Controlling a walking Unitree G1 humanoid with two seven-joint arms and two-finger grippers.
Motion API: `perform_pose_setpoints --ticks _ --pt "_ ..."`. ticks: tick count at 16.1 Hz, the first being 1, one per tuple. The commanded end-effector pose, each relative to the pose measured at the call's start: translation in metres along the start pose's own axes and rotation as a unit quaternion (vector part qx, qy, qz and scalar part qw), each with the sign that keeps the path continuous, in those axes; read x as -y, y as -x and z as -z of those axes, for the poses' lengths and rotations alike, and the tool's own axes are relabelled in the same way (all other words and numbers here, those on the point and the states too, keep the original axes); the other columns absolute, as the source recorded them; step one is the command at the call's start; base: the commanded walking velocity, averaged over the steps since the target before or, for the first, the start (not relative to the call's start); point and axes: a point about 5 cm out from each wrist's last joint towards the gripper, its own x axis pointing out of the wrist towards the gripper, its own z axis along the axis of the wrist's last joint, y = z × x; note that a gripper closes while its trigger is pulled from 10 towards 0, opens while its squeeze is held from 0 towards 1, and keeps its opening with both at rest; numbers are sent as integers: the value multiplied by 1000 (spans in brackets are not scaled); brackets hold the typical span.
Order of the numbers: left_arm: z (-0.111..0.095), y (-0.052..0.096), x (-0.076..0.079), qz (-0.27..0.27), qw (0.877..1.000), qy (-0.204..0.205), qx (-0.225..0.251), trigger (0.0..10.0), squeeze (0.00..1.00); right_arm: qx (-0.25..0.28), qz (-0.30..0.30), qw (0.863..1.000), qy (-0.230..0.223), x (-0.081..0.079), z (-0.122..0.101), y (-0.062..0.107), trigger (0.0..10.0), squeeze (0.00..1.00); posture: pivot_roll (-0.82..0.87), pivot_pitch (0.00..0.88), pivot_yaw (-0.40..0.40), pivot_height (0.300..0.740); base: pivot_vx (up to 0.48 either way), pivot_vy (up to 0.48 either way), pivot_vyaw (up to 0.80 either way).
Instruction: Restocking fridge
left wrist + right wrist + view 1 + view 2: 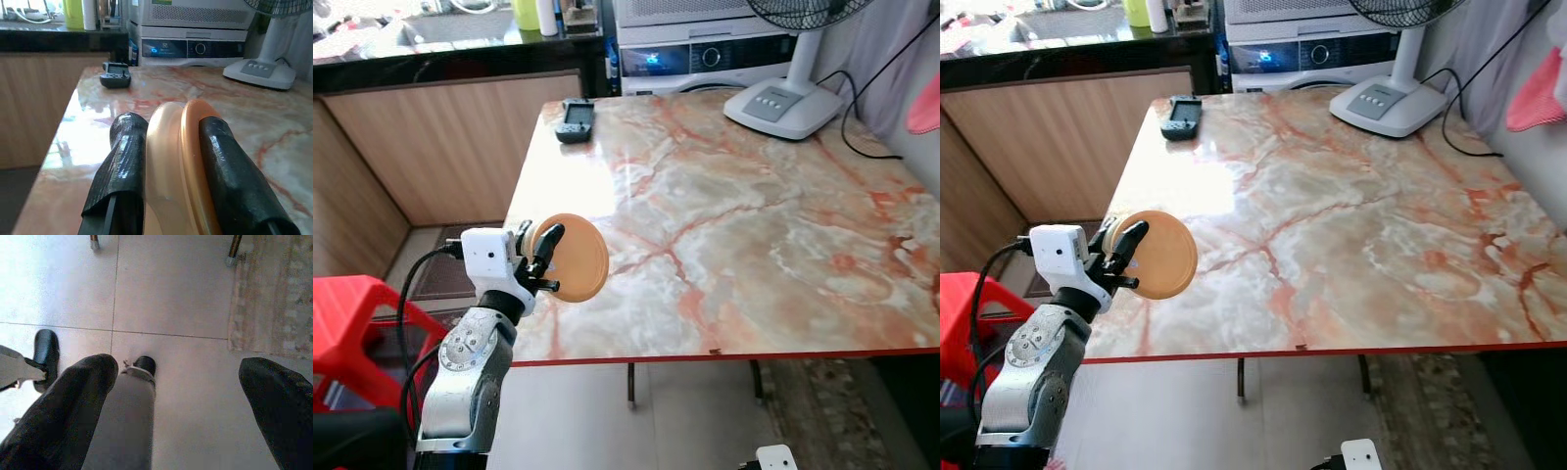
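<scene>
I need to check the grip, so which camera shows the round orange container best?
The left eye view: the round orange container shows whole and face-on, held in the left gripper by the table edge. The right eye view matches it. The left wrist view shows just its rim between the jaws.

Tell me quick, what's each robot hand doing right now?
Left gripper: shut on the orange disc.
Right gripper: open, holding nothing, pointing at the floor.
</scene>
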Motion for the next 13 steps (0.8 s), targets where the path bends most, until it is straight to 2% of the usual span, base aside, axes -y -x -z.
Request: perform_pose_setpoints --ticks 1,6,13 --pt "-2 0 -2 -7 1000 -9 7 10000 0 -4 -3 1000 -11 -4 3 0 10000 0 74 16 74 740 0 0 0" --pt "0 -4 1 -19 1000 1 10 10000 0 -3 4 1000 -31 -6 3 0 10000 0 68 42 82 740 0 0 0" --pt "-1 -4 1 -29 999 1 15 10000 0 -5 -2 1000 -27 -4 1 0 10000 0 84 59 66 740 0 0 -797"
